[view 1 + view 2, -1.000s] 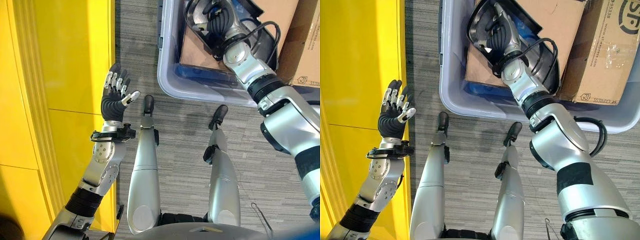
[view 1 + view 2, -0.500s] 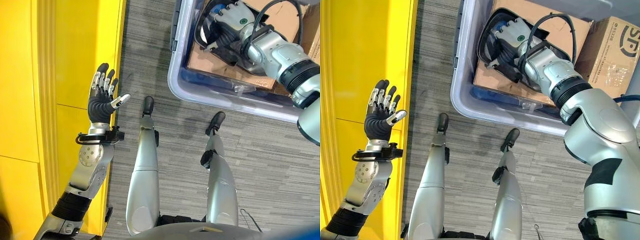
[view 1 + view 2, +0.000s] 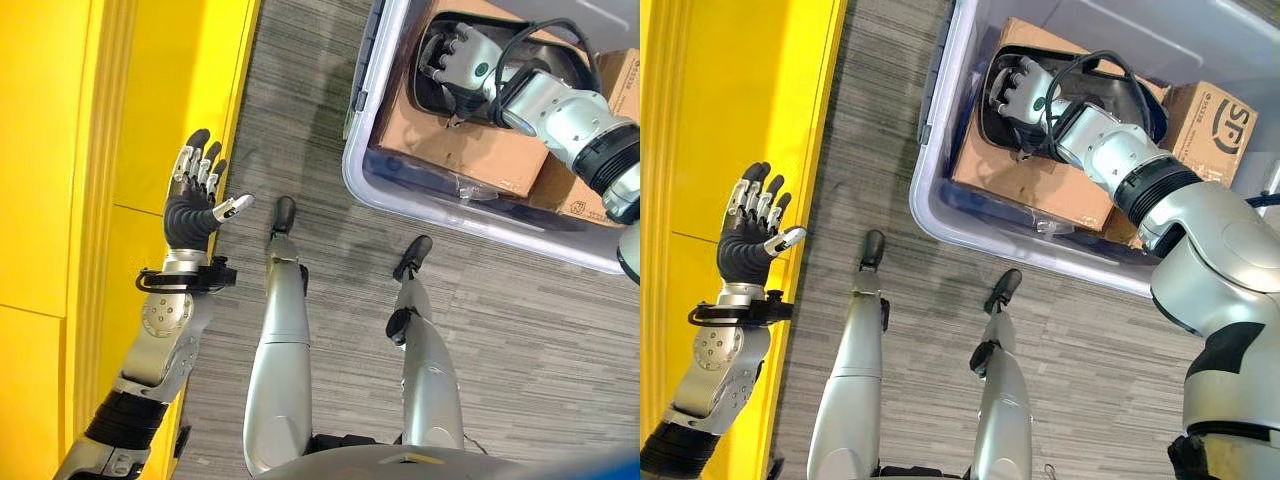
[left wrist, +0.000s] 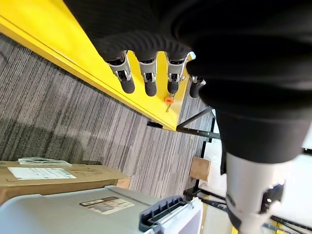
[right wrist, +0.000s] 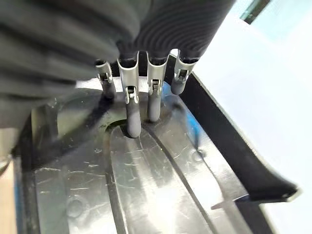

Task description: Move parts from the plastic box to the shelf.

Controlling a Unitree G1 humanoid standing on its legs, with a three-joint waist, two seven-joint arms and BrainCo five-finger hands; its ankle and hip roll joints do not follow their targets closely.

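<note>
Both hands are spread wide: the right hand [image 3: 1018, 88] rests on a black part [image 5: 146, 170] inside the plastic box [image 3: 940, 190]; the left hand [image 3: 190, 200] hovers empty beside the yellow shelf [image 3: 60, 150].

Grey ribbed carpet [image 3: 300, 120] covers the floor (finely striped), beside a glossy yellow panelled wall [image 3: 60, 150].
</note>
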